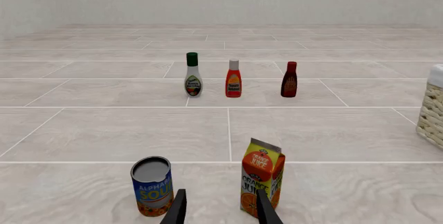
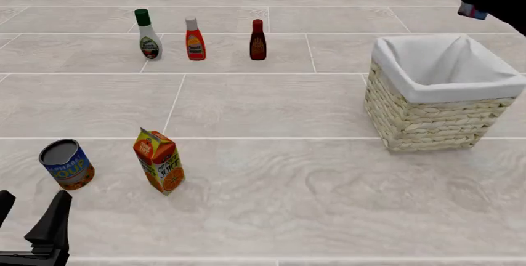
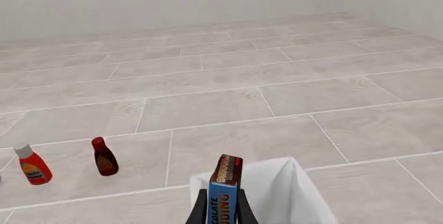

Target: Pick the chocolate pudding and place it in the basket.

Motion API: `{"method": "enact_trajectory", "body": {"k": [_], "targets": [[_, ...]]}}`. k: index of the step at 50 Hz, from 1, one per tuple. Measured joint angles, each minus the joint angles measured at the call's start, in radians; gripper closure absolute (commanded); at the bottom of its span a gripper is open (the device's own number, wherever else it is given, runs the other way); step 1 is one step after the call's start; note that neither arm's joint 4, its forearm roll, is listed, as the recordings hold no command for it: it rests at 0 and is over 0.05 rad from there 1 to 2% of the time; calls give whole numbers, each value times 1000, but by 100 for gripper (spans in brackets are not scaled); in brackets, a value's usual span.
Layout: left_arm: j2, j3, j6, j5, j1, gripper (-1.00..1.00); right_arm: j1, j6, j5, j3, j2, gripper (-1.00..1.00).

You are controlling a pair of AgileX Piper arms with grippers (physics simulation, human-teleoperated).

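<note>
Here, in the left wrist view, the left gripper (image 1: 220, 211) hangs with fingers apart by the juice carton (image 1: 262, 183). The front view seemingly shows the chocolate pudding (image 2: 472, 11) above the basket (image 2: 444, 132); the right wrist view shows the right gripper (image 3: 221, 211) clamping this light, stiff box by its flat sides.

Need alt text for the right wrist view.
The right gripper holds the small blue, brown-topped chocolate pudding box above the white cloth liner of the basket. A red sauce bottle and dark brown sauce bottle stand beyond.
</note>
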Motion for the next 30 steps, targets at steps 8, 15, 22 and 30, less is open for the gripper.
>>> {"method": "enact_trajectory", "body": {"k": [8,15,22,30], "targets": [[0,0,0,0,0,-100,1,17,33,-36,47,100],[0,0,0,0,0,-100,-1,34,58,-64,81,100],[0,0,0,0,0,-100,-5,46,81,-89,107,100],[0,0,0,0,0,-100,-12,57,107,-119,128,100]]}}
